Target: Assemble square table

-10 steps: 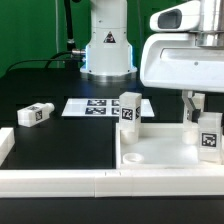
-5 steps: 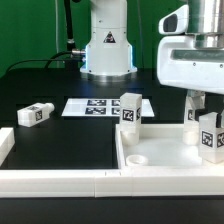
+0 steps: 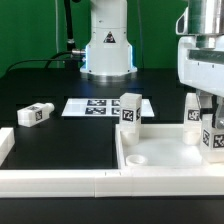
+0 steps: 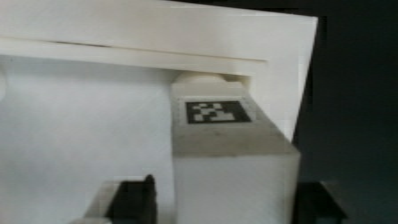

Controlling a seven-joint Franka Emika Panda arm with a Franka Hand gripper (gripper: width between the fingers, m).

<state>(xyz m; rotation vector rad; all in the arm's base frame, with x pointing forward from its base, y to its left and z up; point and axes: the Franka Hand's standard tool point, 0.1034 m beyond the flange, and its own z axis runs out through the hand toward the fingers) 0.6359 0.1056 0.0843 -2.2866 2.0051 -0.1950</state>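
Note:
The white square panel (image 3: 165, 152) lies at the exterior view's right, rim up, with a round socket (image 3: 137, 158) near its front corner. One white tag-marked leg post (image 3: 129, 110) stands upright at its far left corner. My gripper (image 3: 206, 118) is opening around a second leg post (image 3: 212, 138) that stands upright at the panel's far right corner. In the wrist view this post (image 4: 228, 140) fills the space between my dark fingers (image 4: 139, 200), with the panel (image 4: 89, 110) behind it. A third leg post (image 3: 33, 114) lies loose at the left.
The marker board (image 3: 95, 106) lies flat behind the panel. Long white border rails (image 3: 60, 181) run along the front, with a short one at the left (image 3: 5, 146). The robot base (image 3: 107, 50) stands at the back.
My gripper has turned in place around the leg post, and the post sits at the panel's right corner.

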